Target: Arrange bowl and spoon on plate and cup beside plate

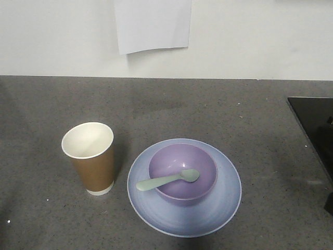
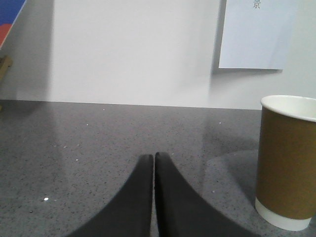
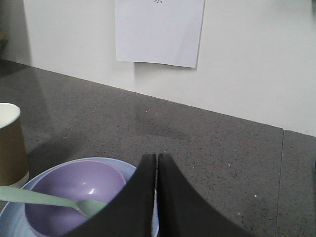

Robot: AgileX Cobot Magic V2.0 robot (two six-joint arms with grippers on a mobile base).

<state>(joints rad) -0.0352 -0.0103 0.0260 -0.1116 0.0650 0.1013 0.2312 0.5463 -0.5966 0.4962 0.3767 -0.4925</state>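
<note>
The left fingers (image 2: 153, 163) are pressed together, two smooth matte-black curved blades meeting along a thin seam and holding nothing, poised low above the speckled dark grey surface (image 2: 98, 138). Just to their right stands the cup (image 2: 288, 160), upright, a tapered kraft-brown paper tube with a white rolled rim, white inside and white base band, apart from the fingers. The right fingers (image 3: 156, 160) are likewise closed tip to tip on nothing, black and smooth, held well to the right of the plate (image 3: 129, 167). To their left lies the bowl (image 3: 74, 190), round, plain, matte lilac plastic with a soft highlight inside, and across it the spoon (image 3: 39, 196), pale mint green and in one piece. In the front view the bowl (image 1: 183, 173) sits on the plate (image 1: 223, 203), a flat pale blue-lavender disc with a shallow raised rim and faint concentric rings, wider than the bowl, which sits a little toward its far side. The spoon (image 1: 167, 180) rests inside the bowl with its long axis running nearly left to right: the rounded scoop lies near the bowl's middle, and the handle points left and slightly toward the camera, its end overhanging the bowl's left rim. The cup (image 1: 89, 157) stands just beside the plate on its left, not touching it. A white paper sheet (image 1: 152, 23) hangs on the pale wall behind, its bottom edge curling.
</note>
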